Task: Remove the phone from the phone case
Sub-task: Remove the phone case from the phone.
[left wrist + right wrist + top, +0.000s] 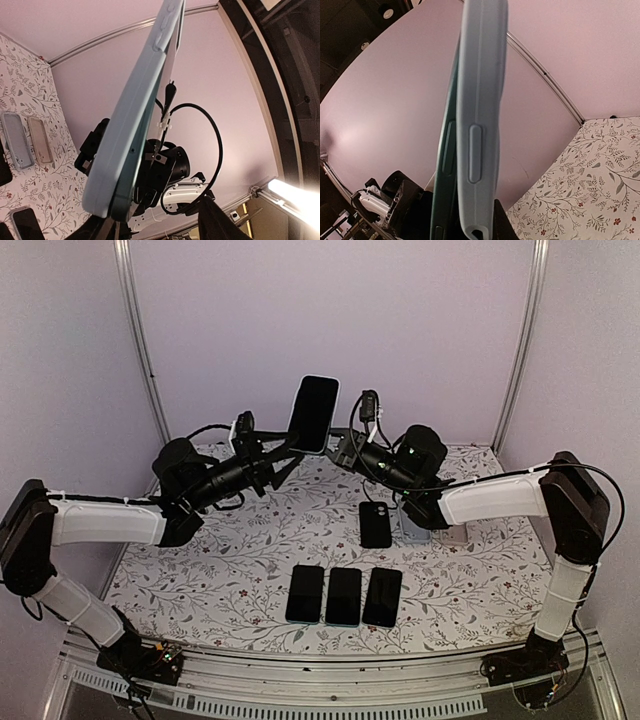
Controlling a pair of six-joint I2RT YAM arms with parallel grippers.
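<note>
The flowered table (250, 540) carries three handsets (343, 596) in a row near the front and two empty cases (17, 140) off to the side, well apart from the work; above its far edge both arms meet at one upright handset, clear of the surface. That is the light-blue phone case (480, 100) with the phone (313, 410) partly inside it, screen towards the overhead camera. The right gripper (345, 445) is pressed together on the case's lower end; the left gripper (283, 462) reaches the opposite lower corner, but whether it is pinching I cannot tell. In the right wrist view a darker teal edge sits just beside the case wall, so I judge the peel well under way; the phone is not yet free, and its upper end remains to be separated.
</note>
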